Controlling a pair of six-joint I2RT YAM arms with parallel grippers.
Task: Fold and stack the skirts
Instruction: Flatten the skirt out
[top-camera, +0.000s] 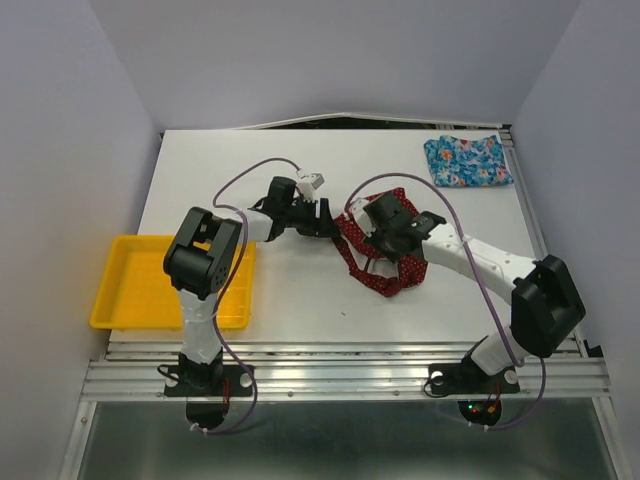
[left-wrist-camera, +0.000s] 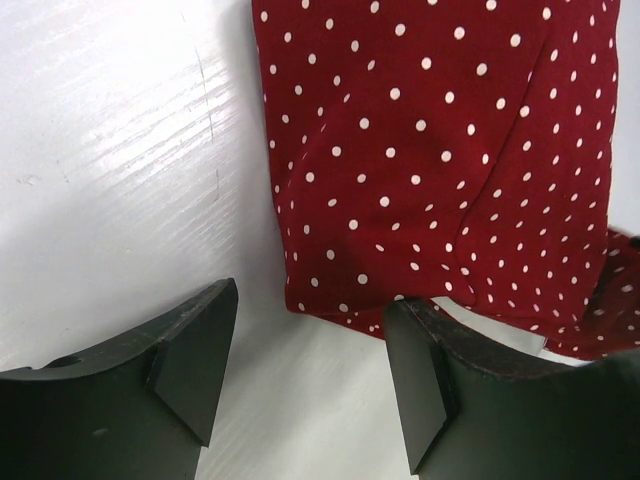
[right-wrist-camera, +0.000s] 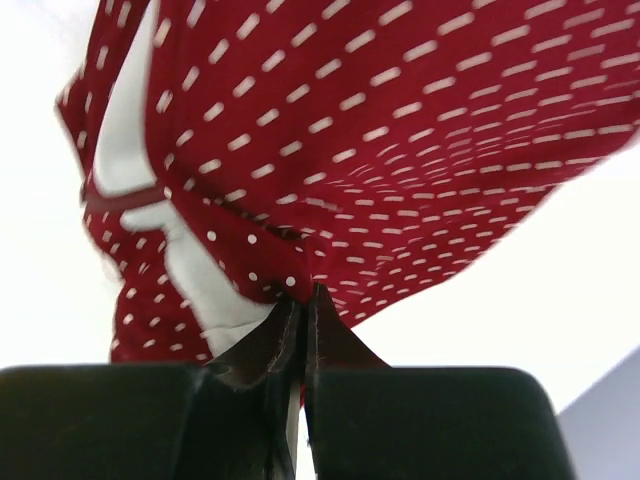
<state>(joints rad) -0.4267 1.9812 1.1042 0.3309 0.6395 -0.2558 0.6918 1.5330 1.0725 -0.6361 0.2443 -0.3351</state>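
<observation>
Surroundings: white table (top-camera: 300, 295) inside a white-walled enclosure, with a ribbed metal rail along the near edge. A yellow plastic tray (top-camera: 125, 300) sits at the left near edge, partly covered in the top view by the left arm's elbow. The blue floral skirt (top-camera: 467, 161) lies at the far right corner, well apart from both arms. The dark red dotted skirt (top-camera: 385, 278) is mid-table, between the two wrists, much of it hidden under the right wrist. A purple cable loops over each arm.

Materials and shape: the red skirt (left-wrist-camera: 430, 150) is thin, soft cloth with small white dots. It is rumpled, and a narrow band curls round its near edge. In the left wrist view its hem lies flat on the glossy, faintly grained tabletop. In the right wrist view the cloth (right-wrist-camera: 400, 140) hangs in bunched folds, blurred, showing a white inner patch. The blue skirt is a flat rectangular bundle.

Arm pose: the left arm is bent at the elbow and reaches right. The left gripper (left-wrist-camera: 310, 335) points mostly sideways, to the right, with jaws apart, one finger over bare table, the other at the hem; contact cannot be judged. The right arm reaches left across the table. The right gripper (right-wrist-camera: 305, 300) is clamped tight on a pinch of red cloth.
</observation>
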